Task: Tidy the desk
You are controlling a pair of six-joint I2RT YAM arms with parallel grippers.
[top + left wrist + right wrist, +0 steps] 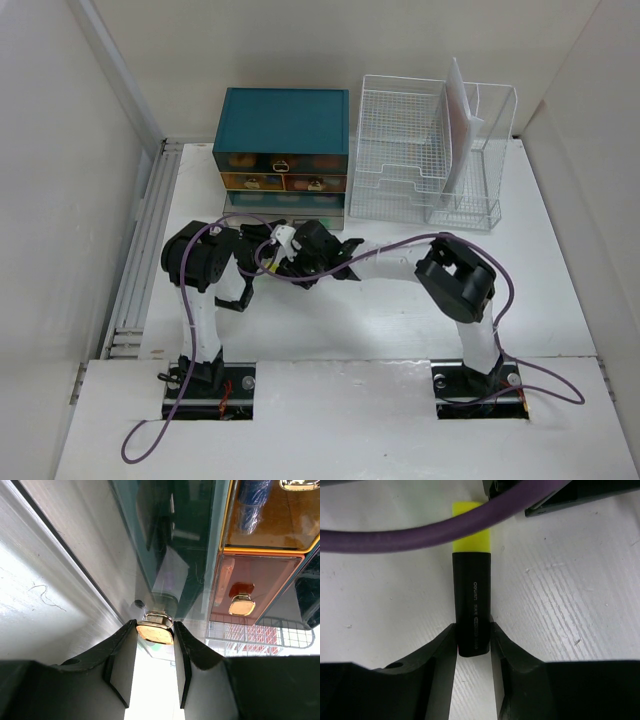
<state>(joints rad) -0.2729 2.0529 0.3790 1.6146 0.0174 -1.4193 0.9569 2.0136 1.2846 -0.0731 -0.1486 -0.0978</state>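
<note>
Left tool (154, 639) clenched on the gold handle (155, 631) of a low drawer in the teal drawer chest (282, 120), holding it open | right tool (472, 641) grasped a black highlighter (472, 600) by its tail just before the chest, yellow cap outward, probably for stowing | worktop (400, 320) lay beneath and before the chest

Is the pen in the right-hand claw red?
No, the highlighter clamped in the right gripper has a black barrel and a yellow cap.
</note>
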